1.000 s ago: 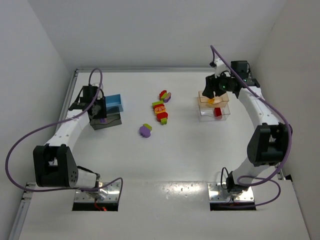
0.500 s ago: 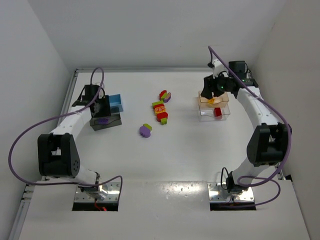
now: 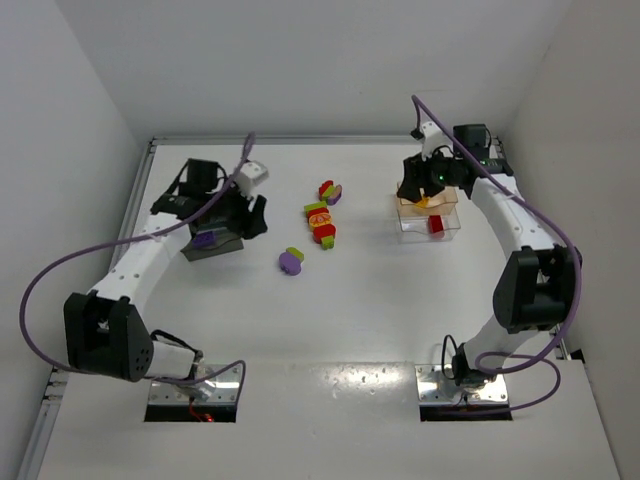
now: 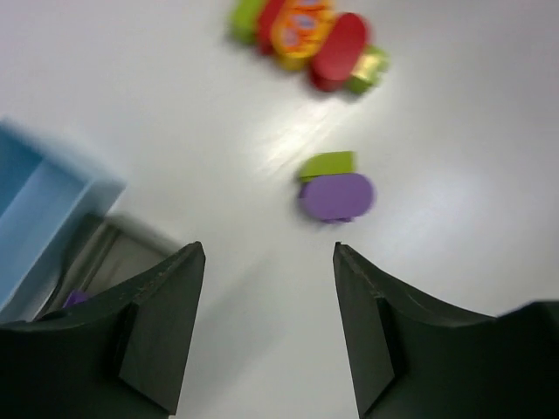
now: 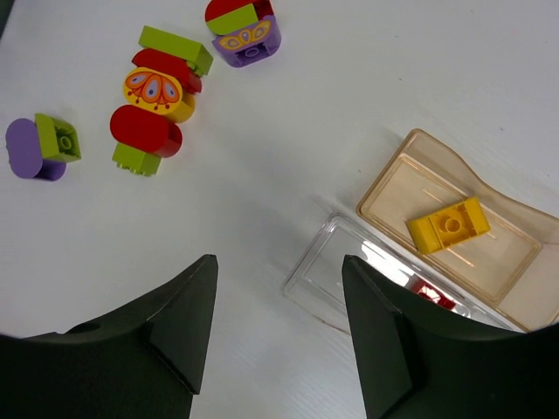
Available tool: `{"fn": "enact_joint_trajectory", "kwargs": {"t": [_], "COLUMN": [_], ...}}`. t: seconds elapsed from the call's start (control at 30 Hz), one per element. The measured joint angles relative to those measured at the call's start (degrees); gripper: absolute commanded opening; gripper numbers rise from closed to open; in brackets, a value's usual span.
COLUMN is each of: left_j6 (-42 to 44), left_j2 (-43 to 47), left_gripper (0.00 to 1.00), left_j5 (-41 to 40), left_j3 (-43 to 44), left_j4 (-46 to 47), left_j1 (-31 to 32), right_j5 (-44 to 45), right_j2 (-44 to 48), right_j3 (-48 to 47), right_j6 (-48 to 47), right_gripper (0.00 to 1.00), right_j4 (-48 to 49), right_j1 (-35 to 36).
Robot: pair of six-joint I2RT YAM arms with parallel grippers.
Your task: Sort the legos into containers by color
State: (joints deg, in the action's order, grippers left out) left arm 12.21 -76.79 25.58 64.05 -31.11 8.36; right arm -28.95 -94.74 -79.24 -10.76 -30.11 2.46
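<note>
- I found the left pincer (image 4: 266, 255) spread and empty, with the purple-and-green lego (image 4: 336, 190) lying ahead of it, slightly right, not touching.
- The right pincer (image 5: 278, 266), also spread and empty, was farther away.

white table (image 3: 370, 300) spread below the left pincer (image 3: 252, 216) and the right pincer (image 3: 410, 186), glossy, with a bright glare patch (image 3: 350, 378) well to the near side of both. grey metal rail (image 3: 141, 178) along the table edge, left of the left pincer. pale strip (image 3: 300, 140) along the far edge, beyond both pincers. plain white walls (image 3: 320, 70) behind and to either side. two shiny metal plates (image 3: 225, 380) at the near edge, well apart from either pincer.
</note>
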Motion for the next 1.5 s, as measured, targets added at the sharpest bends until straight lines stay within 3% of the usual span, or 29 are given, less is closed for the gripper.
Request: {"fn": "enact_joint_trajectory", "kwargs": {"t": [0.13, 0.2, 0.3, 0.5, 0.83, 1.1, 1.13, 1.5], "left_j6": [7.76, 9.53, 9.29, -0.48, -13.99, -18.58, -18.69, -18.64], "left_j2": [-3.93, -6.51, -11.28, -13.18, -14.88, -18.99, -19.37, -21.57], "left_gripper": [0.63, 0.57, 0.57, 0.57, 0.57, 0.7, 0.82, 0.86], "left_j5": [5.42, 4.94, 2.71, -5.01, -18.84, -23.63, -23.52, -20.68], "left_j3": [1.07, 1.18, 1.99, 0.98, -0.13, -1.27, -1.25, -1.01], "left_j4": [-3.89, -5.4, -5.95, -2.69, 0.63, 0.44, 0.46, 3.02], "left_j1": [6.99, 10.47, 14.84, 20.31, 22.64, 23.12, 23.12, 22.77], "right_j5": [-1.29, -1.51, -1.66, -1.53, -1.44, -1.27, -1.27, -1.27], "right_j2": [0.0, 0.0, 0.07, 1.51, 3.98, 4.0, 4.0, 3.91], "right_j3": [0.76, 0.92, 1.22, 4.68, 6.01, 6.05, 6.05, 6.05], "right_j6": [-1.05, -1.38, -1.95, -2.82, -4.33, -4.87, -4.96, -5.38], "right_gripper": [0.6, 0.6, 0.6, 0.6, 0.6, 0.63, 0.63, 0.64], "right_j4": [-0.61, -1.14, -1.57, -2.29, -3.1, -3.93, -4.07, -4.72], "right_j1": [0.0, 0.0, 0.0, 0.0, -0.07, -0.07, -0.07, -0.07]}}
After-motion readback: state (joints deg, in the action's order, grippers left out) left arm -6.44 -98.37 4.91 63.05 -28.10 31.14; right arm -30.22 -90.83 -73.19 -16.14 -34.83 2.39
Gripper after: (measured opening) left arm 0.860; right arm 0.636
